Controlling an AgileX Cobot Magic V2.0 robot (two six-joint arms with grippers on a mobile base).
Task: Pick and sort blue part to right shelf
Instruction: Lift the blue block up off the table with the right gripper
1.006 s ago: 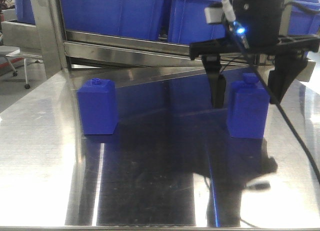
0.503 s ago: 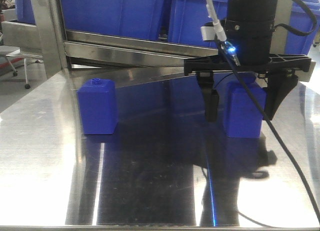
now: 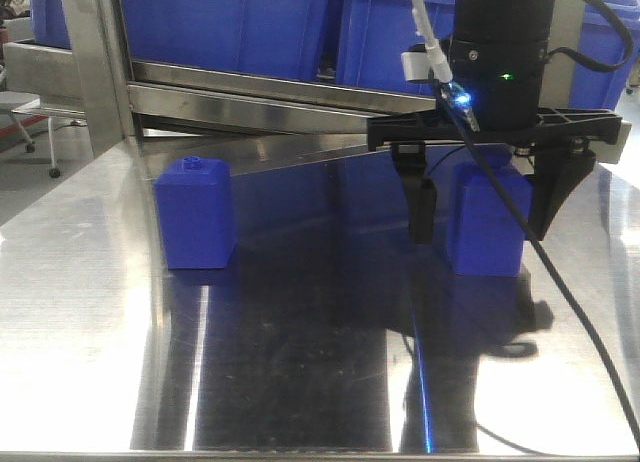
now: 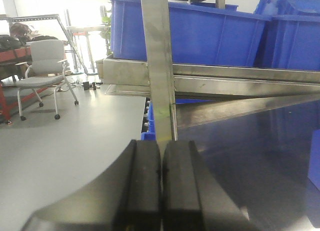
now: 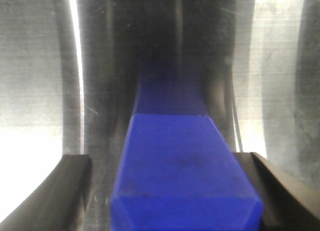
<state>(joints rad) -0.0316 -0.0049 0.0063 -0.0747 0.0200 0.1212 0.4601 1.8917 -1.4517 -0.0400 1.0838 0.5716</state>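
The blue part (image 3: 487,225) stands upright on the steel table (image 3: 300,362) at the right, its top hidden by the gripper body. My right gripper (image 3: 486,232) is open and lowered around it, one finger on each side. In the right wrist view the part (image 5: 182,176) fills the gap between the fingers (image 5: 70,191); the right finger is close to it and the left stands apart. My left gripper (image 4: 161,147) is shut and empty, at the table's left side. The right shelf (image 3: 250,90) with its blue bins (image 3: 230,22) runs along the back.
A similar blue block with a round stud (image 3: 195,214) stands at the left of the table. A black cable (image 3: 590,317) trails from the right arm toward the front. A shelf post (image 4: 159,66) rises ahead of the left gripper; an office chair (image 4: 42,61) stands beyond on the floor.
My right gripper has come down and slightly left so that its fingers now straddle the blue part. It has held still for the last half second. The right block has shifted slightly left; the left one has not moved.
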